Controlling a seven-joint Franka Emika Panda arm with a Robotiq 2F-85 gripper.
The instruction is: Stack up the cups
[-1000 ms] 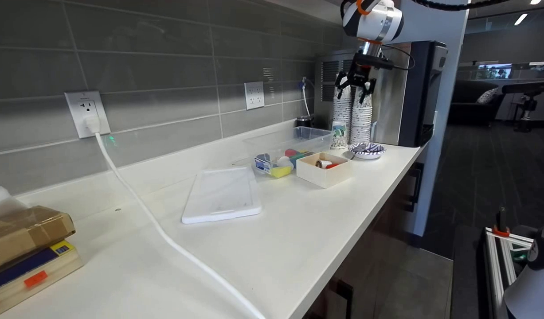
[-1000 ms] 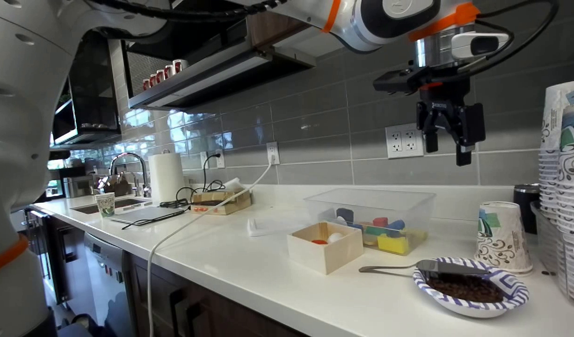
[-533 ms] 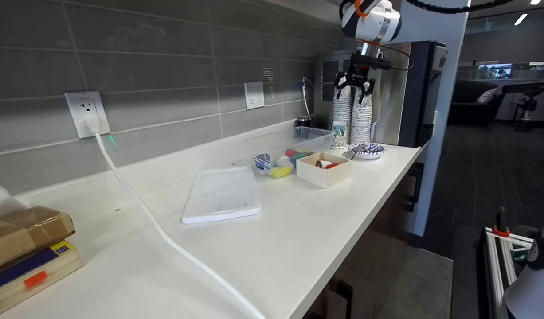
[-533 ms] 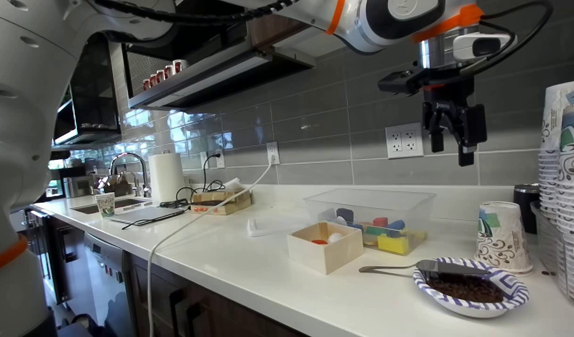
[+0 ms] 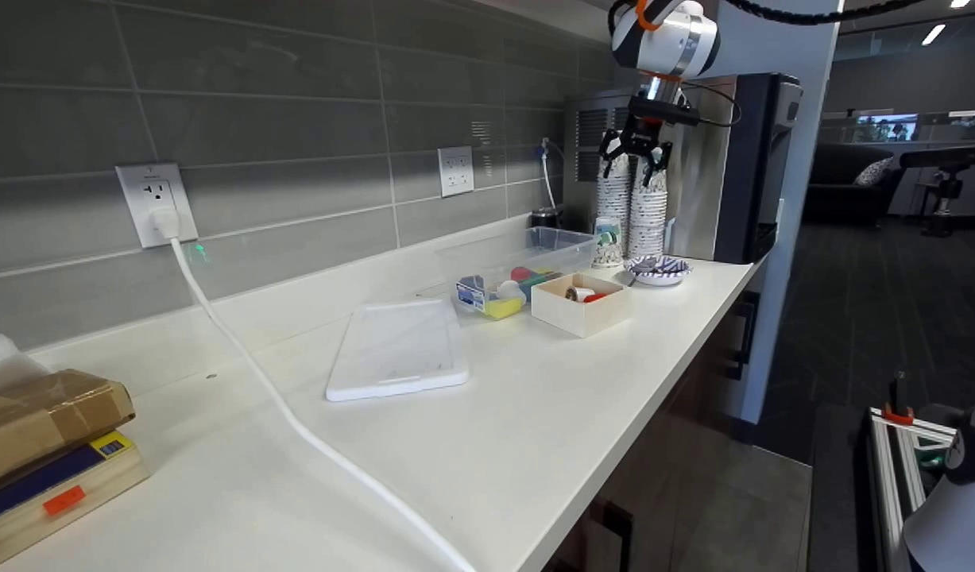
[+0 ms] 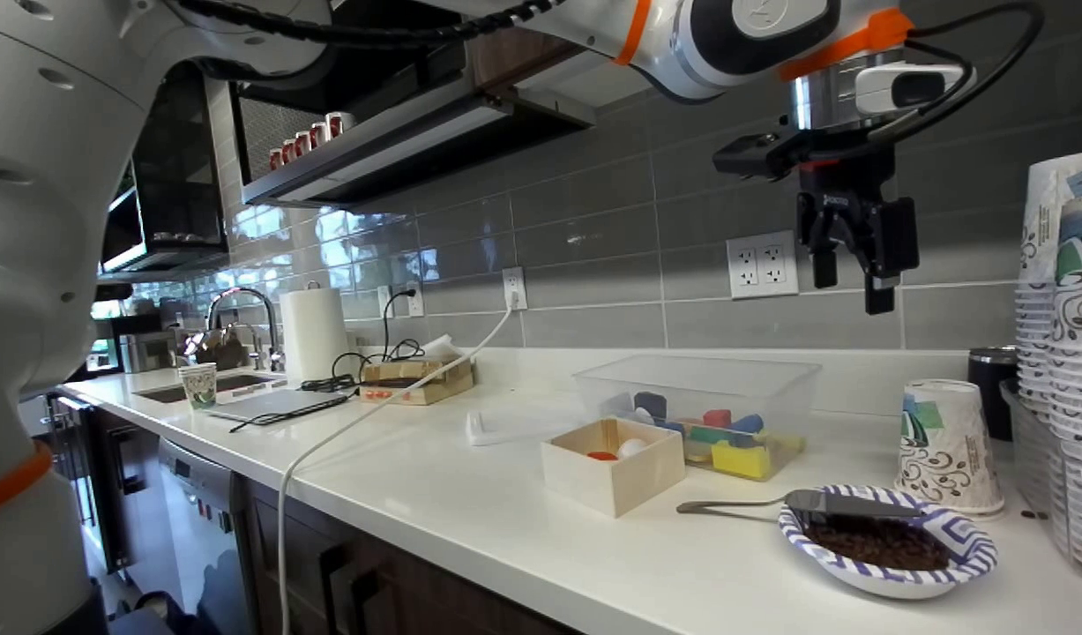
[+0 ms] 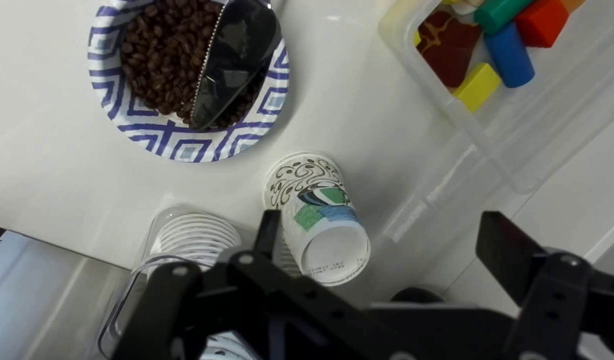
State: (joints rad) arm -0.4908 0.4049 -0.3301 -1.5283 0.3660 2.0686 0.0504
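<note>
Cup columns [image 5: 648, 213] crowd the upturned cup [image 6: 950, 454], clear above.

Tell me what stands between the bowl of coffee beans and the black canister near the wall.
The upside-down cup stands between the bowl and the black canister; both exterior views show this.

Grey tiled wall [image 5: 265, 131] backed the white worktop [image 5: 527, 405], dark cabinets [image 6: 426, 595] and dishwasher [image 6: 183, 529] underneath. In an exterior view, shelf [image 6: 399, 148] hung overhead; sink [image 6: 245, 382] and faucet [image 6: 273, 335] were at the far end, wall glossy with reflections there. Past the opposite end, dark floor [image 5: 876, 318] ran to a black sofa [image 5: 829, 191], ceiling lights [image 5: 933, 35] on.
</note>
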